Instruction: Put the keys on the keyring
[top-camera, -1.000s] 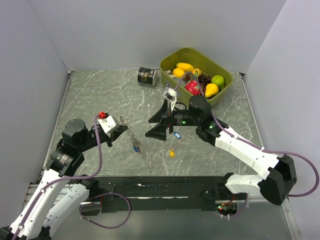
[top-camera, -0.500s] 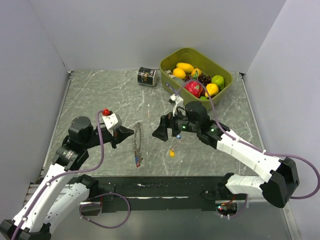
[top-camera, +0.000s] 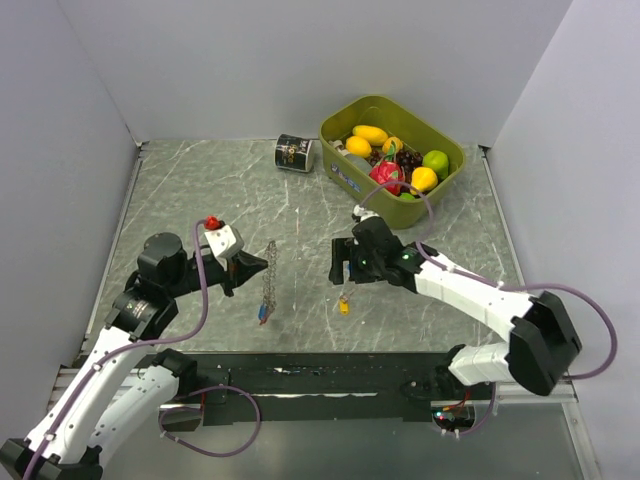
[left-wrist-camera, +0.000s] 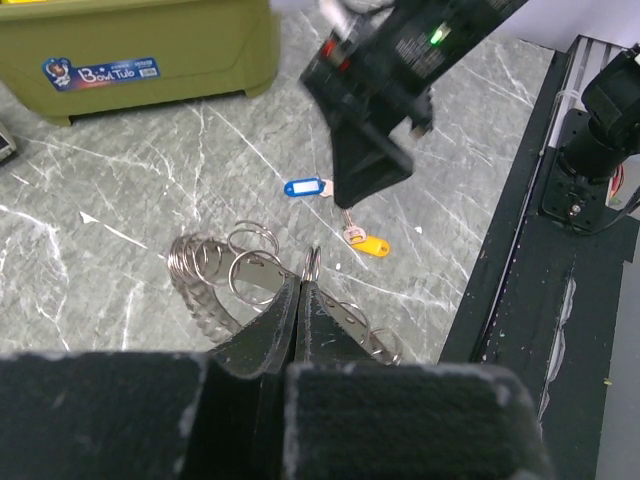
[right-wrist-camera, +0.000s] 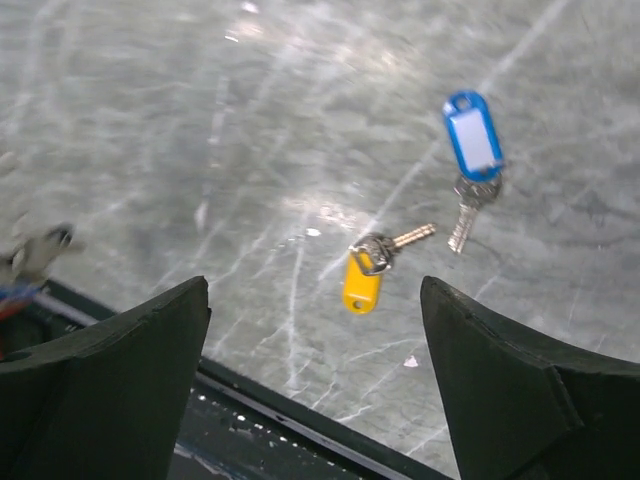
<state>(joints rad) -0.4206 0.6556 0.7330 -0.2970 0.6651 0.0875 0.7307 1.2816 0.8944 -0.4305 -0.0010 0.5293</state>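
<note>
Left gripper (top-camera: 252, 266) – jaws shut tight, with one small loop of the keyring (top-camera: 269, 275) pinched at the tips. This is seen best in the left wrist view: the fingertips (left-wrist-camera: 265, 325) are pressed together and the coils hang in the air just beyond them. From above, the keyring is seen drawn out in a line left of the table's middle, running from the gripper tip toward the near edge. Small coloured tags (top-camera: 263, 314) are carried at its near end, one blue and one red

Right gripper (top-camera: 342, 268) – fingers (right-wrist-camera: 120, 370) spread wide, nothing held between them. It is poised low over the middle of the table and tilted toward the near edge. Two loose keys are framed between the fingers in the right wrist view: the blue-tagged key (right-wrist-camera: 473, 145) and the yellow-tagged key (right-wrist-camera: 362, 278). Both are lying flat on bare table just beside each other, the yellow one closer to the near edge. Neither is touched by the gripper, and both are well apart from the keyring

A green bin (top-camera: 377, 101) loaded with fruit is set at the far right corner. A black can (top-camera: 294, 153) is laid on its side just left of the bin, near the far edge
</note>
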